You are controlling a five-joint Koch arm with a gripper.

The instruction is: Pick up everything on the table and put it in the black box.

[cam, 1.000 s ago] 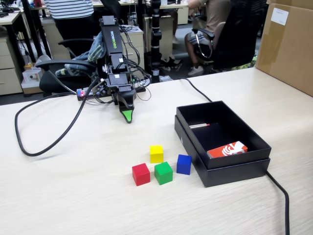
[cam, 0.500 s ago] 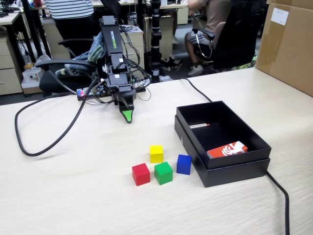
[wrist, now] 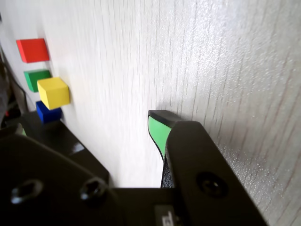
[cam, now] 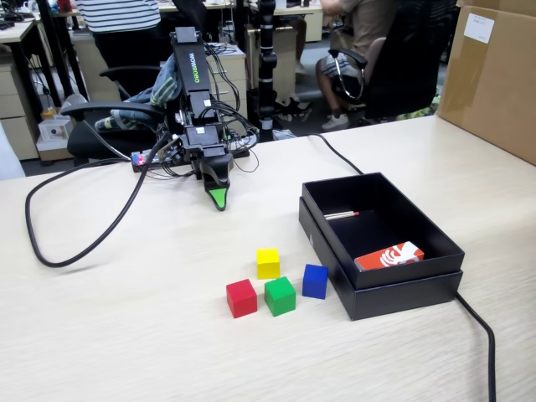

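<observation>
My pincer (cam: pixel 219 201) tip-down on pale wood-grain tabletop (cam: pixel 126 335), jaw state can't tell; small colour cubes w/ yellow cube (cam: pixel 268 262) at 5 o'clock, well apart.

- Small solid red cube (cam: pixel 241 298), solid yellow cube (cam: pixel 268 263), solid green cube (cam: pixel 280 296), solid blue cube (cam: pixel 315 281).
- Shallow matte black cardboard box (cam: pixel 394 280).
- Pale beige wood-grain laminate table (cam: pixel 126 335).
- Black arm gripper (cam: pixel 219 200) with green-faced tip.
- Orange-and-white patterned packet (cam: pixel 389 256); thin silver stick, red-tipped (cam: pixel 341 215).
- Plain brown cardboard carton (cam: pixel 494 79).
</observation>
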